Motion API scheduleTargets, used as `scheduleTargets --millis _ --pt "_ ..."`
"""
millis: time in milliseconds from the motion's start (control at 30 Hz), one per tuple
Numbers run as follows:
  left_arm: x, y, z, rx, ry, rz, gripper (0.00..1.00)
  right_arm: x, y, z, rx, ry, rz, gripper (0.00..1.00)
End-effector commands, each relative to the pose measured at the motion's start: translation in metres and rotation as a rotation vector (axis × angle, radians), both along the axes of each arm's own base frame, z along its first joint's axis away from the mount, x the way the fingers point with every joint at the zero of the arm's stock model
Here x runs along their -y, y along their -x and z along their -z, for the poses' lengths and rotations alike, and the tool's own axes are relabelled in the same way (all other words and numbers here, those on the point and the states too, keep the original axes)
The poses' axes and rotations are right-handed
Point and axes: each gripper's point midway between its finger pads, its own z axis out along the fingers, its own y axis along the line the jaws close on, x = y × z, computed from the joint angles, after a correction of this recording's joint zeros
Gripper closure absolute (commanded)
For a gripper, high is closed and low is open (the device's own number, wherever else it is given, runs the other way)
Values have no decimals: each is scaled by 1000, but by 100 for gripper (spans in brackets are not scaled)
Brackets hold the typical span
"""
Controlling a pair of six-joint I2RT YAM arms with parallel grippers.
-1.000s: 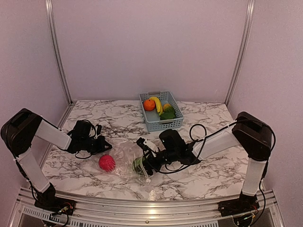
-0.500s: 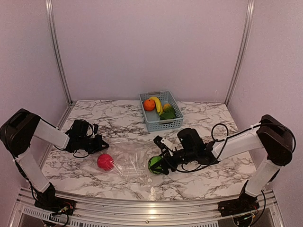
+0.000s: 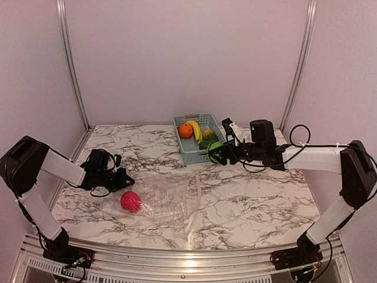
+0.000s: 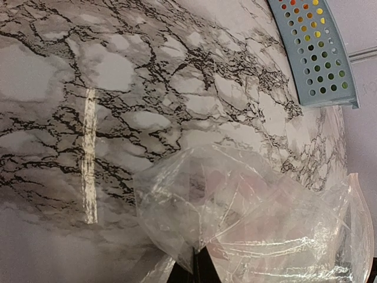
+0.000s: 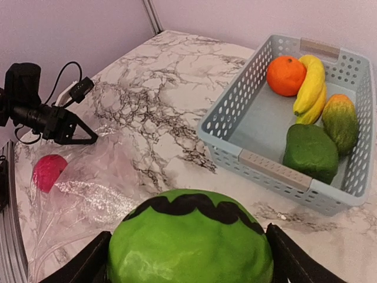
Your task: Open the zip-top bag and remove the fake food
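Note:
The clear zip-top bag (image 3: 168, 197) lies crumpled on the marble table, also in the left wrist view (image 4: 253, 218) and the right wrist view (image 5: 88, 186). My left gripper (image 3: 125, 184) is shut on the bag's left corner (image 4: 197, 259). A pink-red fruit (image 3: 131, 201) lies at the bag's left end, seemingly inside the plastic (image 5: 48, 171). My right gripper (image 3: 215, 153) is shut on the green striped watermelon ball (image 5: 189, 242), held in the air just in front of the basket's near right corner.
The light blue basket (image 3: 203, 157) stands at the back centre (image 5: 274, 170). It holds an orange (image 5: 285, 75), a banana (image 5: 310, 88), a dark green vegetable (image 5: 310, 152) and an orange-green fruit (image 5: 340, 121). Walls enclose the table.
My right gripper has carried the green ball out of the bag, up and to the right, to the basket's near corner. The left gripper has held the bag corner in place.

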Motion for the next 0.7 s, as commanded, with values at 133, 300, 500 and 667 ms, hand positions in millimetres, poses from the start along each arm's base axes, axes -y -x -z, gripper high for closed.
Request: scheduleTargets --millis 133,300,500,667 --pt "-4 6 3 -16 2 -2 100 -7 -96 -39 96 -10 125 25" --pt "-3 6 1 -9 3 -1 100 -26 -135 -27 88 8 132 24" --pt "-4 8 4 -13 6 -3 100 -44 -164 -6 65 11 113 23" --pt "-3 9 4 -15 10 0 100 -59 -176 12 31 -11 89 18"
